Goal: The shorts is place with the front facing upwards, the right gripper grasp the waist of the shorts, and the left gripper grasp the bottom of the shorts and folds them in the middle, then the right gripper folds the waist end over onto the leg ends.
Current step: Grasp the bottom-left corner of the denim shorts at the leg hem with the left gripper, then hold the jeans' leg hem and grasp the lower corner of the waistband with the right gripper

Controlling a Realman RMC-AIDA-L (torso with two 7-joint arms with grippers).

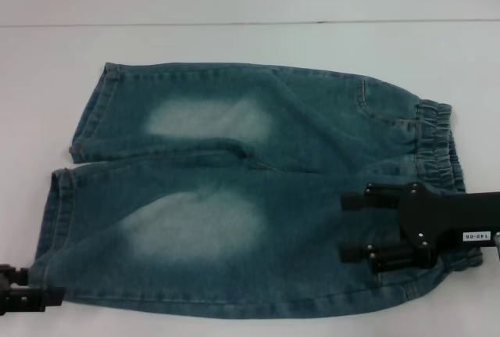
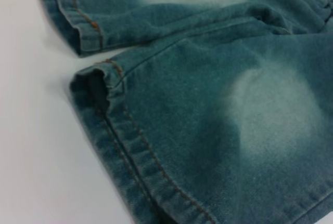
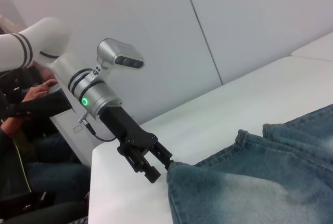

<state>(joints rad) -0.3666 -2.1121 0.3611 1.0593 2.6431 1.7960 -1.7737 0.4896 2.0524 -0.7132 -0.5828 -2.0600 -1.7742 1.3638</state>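
The shorts [image 1: 258,196] lie flat, front up, on the white table, pale thigh patches showing. The ruffled waist [image 1: 437,141] is at the right and the bottom of the shorts, the two hemmed leg ends [image 1: 58,212], is at the left. My right gripper [image 1: 351,226], black with a white label, hangs open over the near hip just inside the waist, holding nothing. My left gripper [image 1: 39,288] is at the near corner of the near leg hem. In the right wrist view the left gripper [image 3: 160,166] is open, one fingertip against the hem corner. The left wrist view shows both leg ends [image 2: 99,109] close up.
The white table [image 1: 234,40] reaches back to a pale wall. In the right wrist view the table's edge [image 3: 99,182] runs just behind the left gripper, and a seated person [image 3: 31,94] is beyond it.
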